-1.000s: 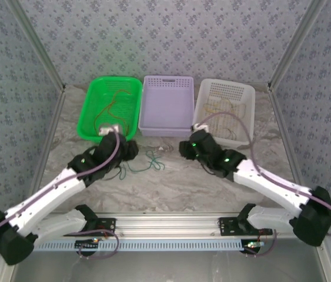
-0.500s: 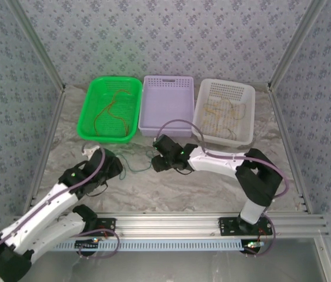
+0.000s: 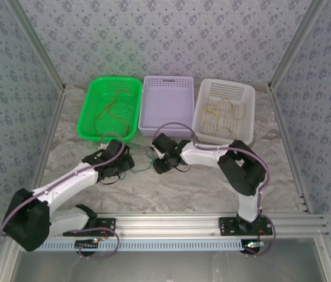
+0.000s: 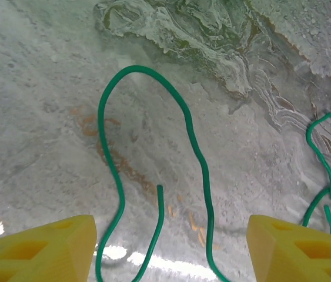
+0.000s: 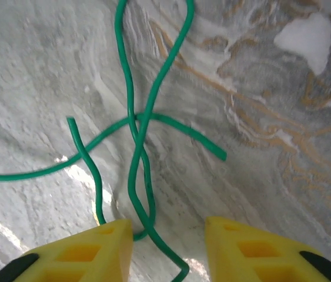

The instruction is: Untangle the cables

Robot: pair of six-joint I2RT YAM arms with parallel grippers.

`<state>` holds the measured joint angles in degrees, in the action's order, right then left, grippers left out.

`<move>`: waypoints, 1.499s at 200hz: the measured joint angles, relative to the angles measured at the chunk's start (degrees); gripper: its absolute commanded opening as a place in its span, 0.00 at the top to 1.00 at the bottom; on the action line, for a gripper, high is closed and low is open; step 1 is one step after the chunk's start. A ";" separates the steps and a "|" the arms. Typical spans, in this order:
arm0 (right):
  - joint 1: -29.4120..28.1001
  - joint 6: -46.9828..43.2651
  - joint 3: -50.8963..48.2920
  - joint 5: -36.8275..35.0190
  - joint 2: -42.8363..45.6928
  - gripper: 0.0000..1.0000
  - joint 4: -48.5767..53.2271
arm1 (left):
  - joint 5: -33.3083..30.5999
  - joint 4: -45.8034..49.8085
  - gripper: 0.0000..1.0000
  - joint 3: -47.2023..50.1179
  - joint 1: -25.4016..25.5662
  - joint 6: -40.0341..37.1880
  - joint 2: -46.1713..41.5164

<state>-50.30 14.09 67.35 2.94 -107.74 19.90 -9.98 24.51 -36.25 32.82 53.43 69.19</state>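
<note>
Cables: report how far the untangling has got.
Done: an orange cable lies in the green basket, and yellow cables lie in the white basket. In hand: the left gripper and right gripper are open over the green cables on the table. Left: those green strands cross one another, and none is in a basket yet.

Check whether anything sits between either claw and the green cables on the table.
Nothing visible does. The left claw is open over a loop of the green cables lying on the bare marble table. The right claw is open just short of where they cross, with strands running into its gap.
</note>
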 measured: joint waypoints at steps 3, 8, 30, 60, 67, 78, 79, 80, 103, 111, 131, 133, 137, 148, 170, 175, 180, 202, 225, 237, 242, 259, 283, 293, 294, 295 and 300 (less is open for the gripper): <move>0.04 0.09 0.20 0.07 0.02 0.70 0.00 | 0.00 -0.39 0.34 0.00 -0.11 0.00 0.39; 0.04 -0.22 0.48 0.15 0.02 0.73 -0.02 | 0.04 -1.01 0.36 0.00 -0.22 0.04 1.18; 0.02 -0.26 0.76 0.55 0.04 0.88 -0.55 | -0.24 -3.50 0.46 -0.02 -0.48 -0.22 5.16; 0.28 -0.20 -2.45 0.31 2.71 1.00 -1.29 | -2.69 -6.03 0.58 0.02 -0.57 0.57 9.55; 0.57 -0.20 -3.65 0.31 4.13 1.00 -1.25 | -3.37 -6.64 0.61 0.11 -0.57 0.70 10.14; 1.36 -0.17 -5.60 0.35 6.71 1.00 -1.29 | -4.48 -7.26 0.66 0.28 -0.57 0.85 10.97; 1.42 -0.17 -5.70 0.35 6.91 1.00 -1.29 | -4.57 -7.32 0.67 0.33 -0.57 0.96 11.02; 1.60 -0.15 -5.97 0.33 7.32 1.00 -1.29 | -4.70 -7.52 0.67 0.39 -0.57 1.25 11.15; 4.42 0.04 -9.66 0.50 13.79 1.00 -1.46 | -6.62 -8.79 0.68 1.70 -0.57 2.05 11.58; 5.62 0.17 -10.97 0.61 16.20 1.00 -1.84 | -6.95 -9.20 0.68 1.86 -0.55 2.25 11.50; 8.33 0.44 -14.49 1.20 22.71 1.00 -2.62 | -7.15 -9.92 0.63 2.49 -0.55 2.71 10.86; 8.57 0.44 -14.86 1.29 23.39 1.00 -2.75 | -7.15 -9.99 0.62 2.58 -0.55 2.75 10.67; 8.90 0.44 -15.50 1.38 24.52 1.00 -3.02 | -7.21 -9.99 0.59 2.67 -0.57 2.75 10.34; 9.33 0.15 -17.14 1.64 27.82 1.00 -3.54 | -7.23 -9.31 0.48 2.73 -0.57 2.34 8.98; 9.18 -0.94 -19.80 2.58 32.65 1.00 -5.66 | -7.39 -6.58 0.41 1.90 0.07 1.92 2.97; 9.11 -1.18 -20.46 2.78 33.59 1.00 -6.29 | -7.41 -5.55 0.41 1.22 0.35 1.73 1.22; 9.01 -1.53 -21.16 3.02 34.56 1.00 -6.91 | -7.45 -4.55 0.42 0.24 0.70 1.46 -0.70; 8.61 -2.64 -23.54 4.00 37.68 1.00 -9.79 | -6.34 -1.88 0.49 -6.14 2.78 -0.92 -6.84; 7.58 -3.93 -24.35 5.01 39.26 1.00 -12.07 | -4.02 -2.03 0.50 -13.49 7.76 -5.07 -8.46; 6.93 -4.57 -24.26 5.55 39.36 1.00 -13.14 | -2.38 -2.45 0.49 -16.09 11.85 -7.21 -7.74; 6.67 -4.72 -24.13 5.70 39.30 1.00 -13.33 | -2.16 -2.62 0.49 -16.76 13.31 -7.96 -7.28; 5.73 -4.96 -23.37 5.99 38.58 1.00 -13.38 | -1.57 -3.54 0.48 -17.90 18.21 -10.34 -4.94; 4.44 -4.94 -21.88 6.14 36.83 1.00 -13.42 | -0.74 -4.63 0.50 -17.88 21.22 -12.17 -1.75; 4.00 -4.92 -21.55 6.16 36.44 1.00 -13.42 | -0.70 -5.14 0.51 -17.79 21.31 -12.74 -1.01; 3.98 -4.92 -21.55 6.14 36.41 1.00 -13.42 | -0.68 -5.16 0.51 -17.79 21.31 -12.79 -0.90; 3.93 -4.92 -21.53 6.14 36.37 1.00 -13.42 | -0.66 -5.18 0.51 -17.79 21.31 -12.81 -0.85; 3.74 -4.92 -21.49 6.21 36.30 1.00 -13.42 | -0.66 -5.27 0.52 -17.77 21.31 -12.96 -0.70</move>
<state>-46.57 9.17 45.87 9.15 -71.44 6.48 -10.63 19.25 -54.02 54.13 40.47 68.49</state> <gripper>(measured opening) 0.058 0.495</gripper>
